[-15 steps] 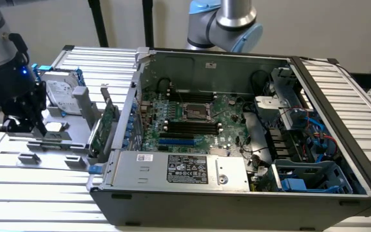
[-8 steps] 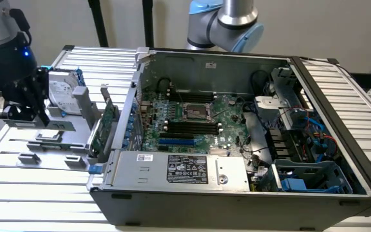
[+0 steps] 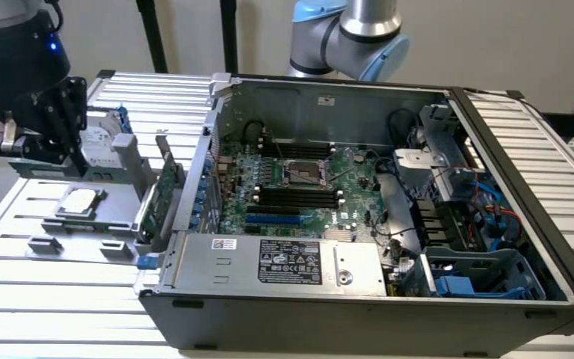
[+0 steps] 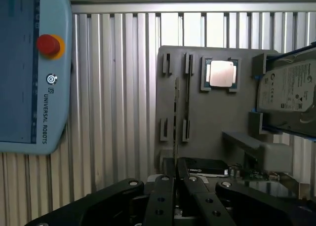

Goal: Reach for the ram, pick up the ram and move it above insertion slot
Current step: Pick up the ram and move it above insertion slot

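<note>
ram (image 4: 187, 100) held edge-on above grey fixture (image 4: 212, 117). gripper (image 4: 177, 201) hovers above fixture, closed on ram. carry to insertion slot (image 3: 292, 196) judged outstanding.

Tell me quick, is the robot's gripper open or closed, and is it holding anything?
The gripper: closed, holding a ram stick; it hovers above the gray parts holder.
</note>
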You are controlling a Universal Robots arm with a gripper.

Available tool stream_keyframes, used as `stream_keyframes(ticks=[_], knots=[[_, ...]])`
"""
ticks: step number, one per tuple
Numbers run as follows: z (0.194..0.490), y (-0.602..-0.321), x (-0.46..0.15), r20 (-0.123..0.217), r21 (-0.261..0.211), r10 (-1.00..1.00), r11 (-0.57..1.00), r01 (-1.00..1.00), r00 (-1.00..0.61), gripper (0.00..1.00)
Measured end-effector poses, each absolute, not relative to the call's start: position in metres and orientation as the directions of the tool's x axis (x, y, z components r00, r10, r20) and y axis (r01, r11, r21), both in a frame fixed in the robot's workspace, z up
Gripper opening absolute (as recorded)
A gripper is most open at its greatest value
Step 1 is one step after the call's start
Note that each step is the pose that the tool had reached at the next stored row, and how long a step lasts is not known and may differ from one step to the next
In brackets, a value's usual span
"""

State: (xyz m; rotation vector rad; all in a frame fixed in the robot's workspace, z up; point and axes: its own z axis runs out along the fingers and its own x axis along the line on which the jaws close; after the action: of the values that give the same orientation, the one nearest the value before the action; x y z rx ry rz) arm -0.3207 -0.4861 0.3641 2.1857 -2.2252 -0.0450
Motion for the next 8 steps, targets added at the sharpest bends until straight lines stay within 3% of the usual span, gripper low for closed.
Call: stream_keyframes(ticks=[8], knots=[[0.394,-0.486,-0.292,-0.014,0.036,-1.000,0.016,-0.999,-0.017,0.13]])
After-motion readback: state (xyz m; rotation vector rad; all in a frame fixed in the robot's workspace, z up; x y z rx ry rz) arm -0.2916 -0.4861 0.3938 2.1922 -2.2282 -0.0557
